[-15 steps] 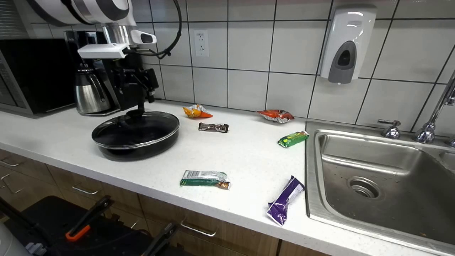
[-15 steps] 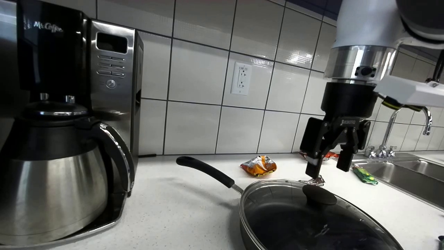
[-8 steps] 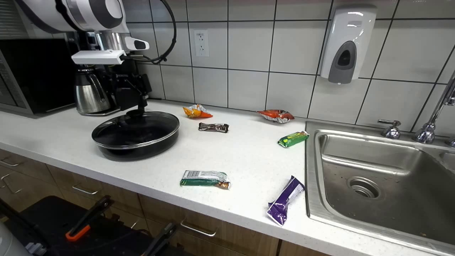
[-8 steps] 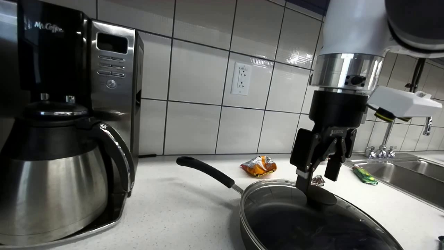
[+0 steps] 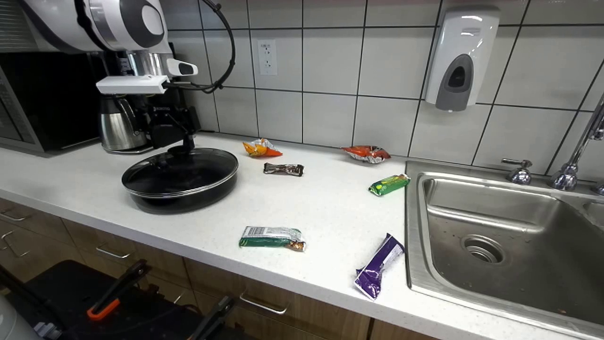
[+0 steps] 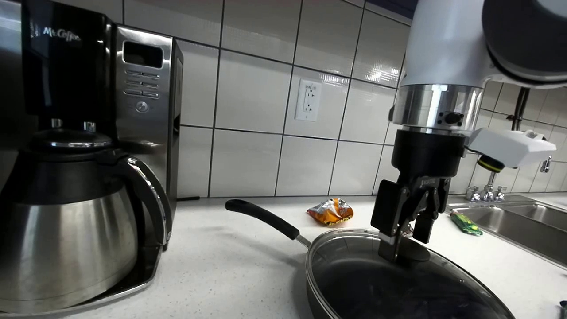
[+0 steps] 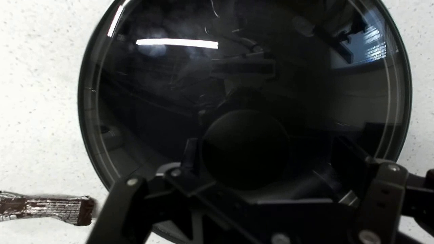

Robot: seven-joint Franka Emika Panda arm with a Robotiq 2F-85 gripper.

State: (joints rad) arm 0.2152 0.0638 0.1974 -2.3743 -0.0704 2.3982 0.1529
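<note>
Lidded pan [image 5: 184, 203] sits upright on the white counter [image 5: 325, 203]; we see it in both exterior views and from above in the wrist view. Progress: early, we'd judge. We find the lid [image 5: 181, 175] on, covering the pan. Low over the pan we have the gripper [image 6: 405, 247], jaws spread wide, holding nothing. We count as done: getting there, with the knob [image 7: 245, 149] on the pan's lid lying between the two fingers [image 6: 388, 249], nearer one than the other. We count as left: the grip itself. Whether a finger touches the knob, we can't tell.

Looks: we note a round, shallow, black pan body. Lid we tag as clear glass edged in shiny metal, with bright light reflections and some hazy patches; what the pan contains, if anything, we can't make out. From the pan we see a long black handle [image 6: 266, 216] stick out, slightly curved. Near the pan we log a brown wrapper [image 7: 47, 207]. Knob we put down as round, plain black, flat-topped.
</note>
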